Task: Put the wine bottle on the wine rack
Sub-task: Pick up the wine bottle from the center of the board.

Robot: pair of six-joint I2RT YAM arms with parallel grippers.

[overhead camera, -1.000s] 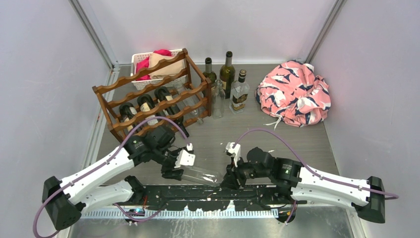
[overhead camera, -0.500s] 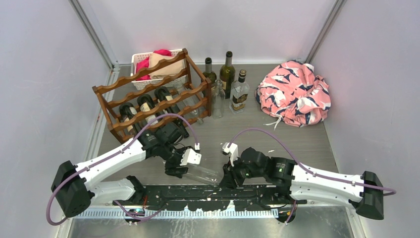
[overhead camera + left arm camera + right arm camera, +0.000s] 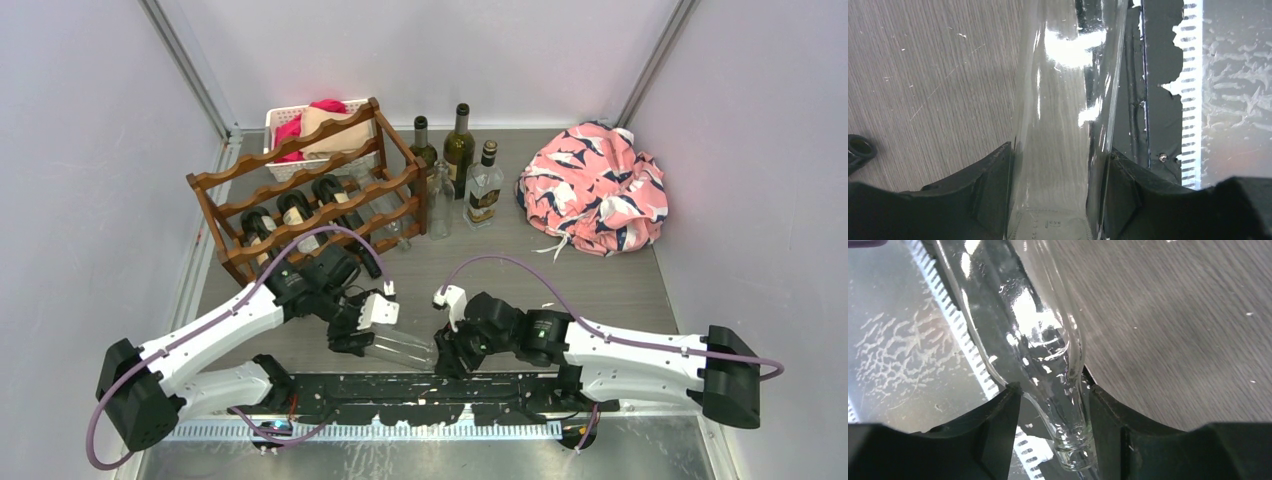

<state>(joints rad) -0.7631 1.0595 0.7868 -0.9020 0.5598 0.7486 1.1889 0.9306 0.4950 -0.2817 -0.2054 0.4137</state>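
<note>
At the far left I see the wine rack (image 3: 421, 200), dark bottles lying in its lower tiers. Well in front of it, near the table's near edge, my left gripper (image 3: 365, 330) is clamped on the body of the clear wine bottle (image 3: 402, 350), which lies on its side, off the rack. To the right, my right gripper (image 3: 447, 352) straddles the bottle's neck. Its fingers are not pinching the glass but sitting loose around it.
</note>
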